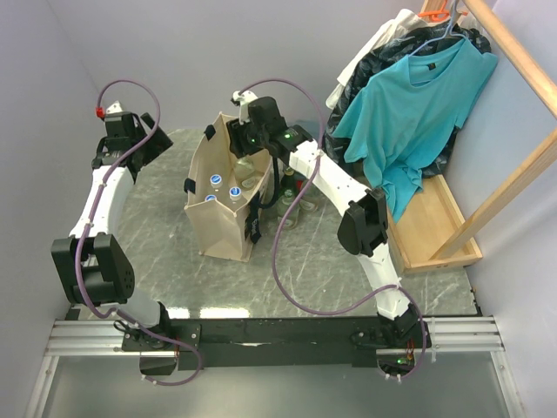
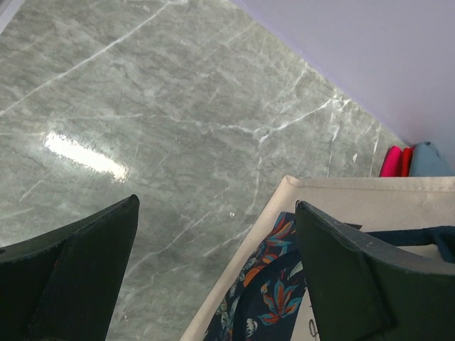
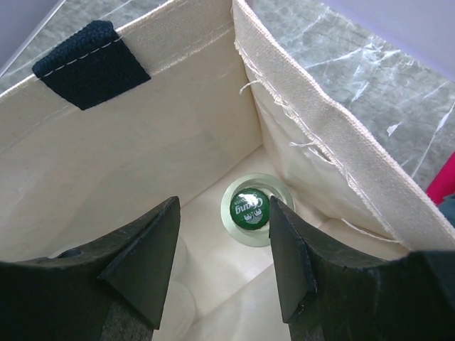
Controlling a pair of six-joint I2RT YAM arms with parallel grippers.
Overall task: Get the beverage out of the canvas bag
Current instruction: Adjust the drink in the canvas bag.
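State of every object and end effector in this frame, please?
canvas bag: upright, mouth open
green-capped bottle: upright in bag, capped
blue-capped bottles: upright in bag, capped
left end effector: open, empty, over table
right end effector: open, empty, over green-capped bottle
teal T-shirt: hanging

Top camera, above and behind the arm bases (image 1: 165,335), takes in the table (image 1: 348,270). Both wrist cameras look down past their own fingers (image 3: 142,263): the right close into the canvas bag (image 3: 163,149), the left at tabletop and the bag's rim.
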